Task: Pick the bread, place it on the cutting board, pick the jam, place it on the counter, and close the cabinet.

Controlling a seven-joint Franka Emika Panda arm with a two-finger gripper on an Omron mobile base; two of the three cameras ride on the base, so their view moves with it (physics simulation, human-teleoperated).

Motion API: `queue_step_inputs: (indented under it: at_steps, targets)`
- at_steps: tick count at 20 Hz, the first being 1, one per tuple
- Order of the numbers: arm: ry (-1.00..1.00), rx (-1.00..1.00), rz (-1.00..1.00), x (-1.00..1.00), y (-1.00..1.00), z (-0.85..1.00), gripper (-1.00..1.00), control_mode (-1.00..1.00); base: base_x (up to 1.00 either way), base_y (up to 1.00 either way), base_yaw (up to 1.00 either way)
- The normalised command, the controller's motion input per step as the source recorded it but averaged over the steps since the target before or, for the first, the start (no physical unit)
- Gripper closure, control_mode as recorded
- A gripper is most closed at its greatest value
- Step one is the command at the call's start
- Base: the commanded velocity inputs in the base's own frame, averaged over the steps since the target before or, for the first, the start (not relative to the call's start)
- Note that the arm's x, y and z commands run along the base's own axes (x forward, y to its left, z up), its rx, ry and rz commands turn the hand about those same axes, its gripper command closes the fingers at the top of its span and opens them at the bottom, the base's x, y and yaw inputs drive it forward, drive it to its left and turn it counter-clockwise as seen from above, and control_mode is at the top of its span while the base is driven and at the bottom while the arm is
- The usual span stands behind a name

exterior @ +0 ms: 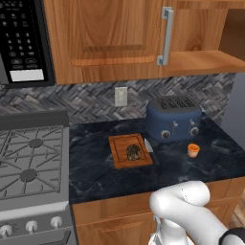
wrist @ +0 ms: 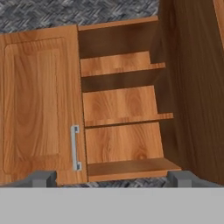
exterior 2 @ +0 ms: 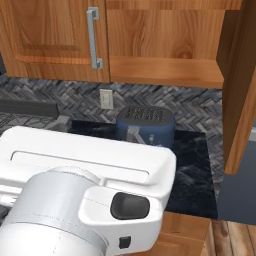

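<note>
Bread (exterior: 133, 152) on cutting board (exterior: 119, 143); jam (exterior: 193, 150) on bench (exterior: 95, 167) nr toaster (exterior: 173, 117). Cabinet (wrist: 127, 105) R door open. Hand (wrist: 111, 178) fingers wide apart, empty.

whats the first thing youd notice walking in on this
The cabinet hangs open on its right side, bare wooden shelves showing, its right door swung out toward the room while the left door is shut. Below it, on the dark counter, the bread sits on the cutting board left of a blue toaster, and the tiny orange jam stands in front of the toaster. The gripper points up at the shelves, fingertips spread wide.
</note>
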Motion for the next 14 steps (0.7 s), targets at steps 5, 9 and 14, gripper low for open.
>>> queue_step_inputs:
  at_steps: [5, 9, 14]
  targets:
    - [0.00, -0.01, -0.01, 0.00, -0.20, -0.07, -1.00, -1.00, 0.00, 0.00, 0.00]
    - [0.00, -0.02, -0.01, 0.00, -0.22, -0.09, -1.00, -1.00, 0.00, 0.00, 0.00]
    - [0.00, -0.02, -0.01, 0.00, -0.22, -0.07, -1.00, -1.00, 0.00, 0.00, 0.00]
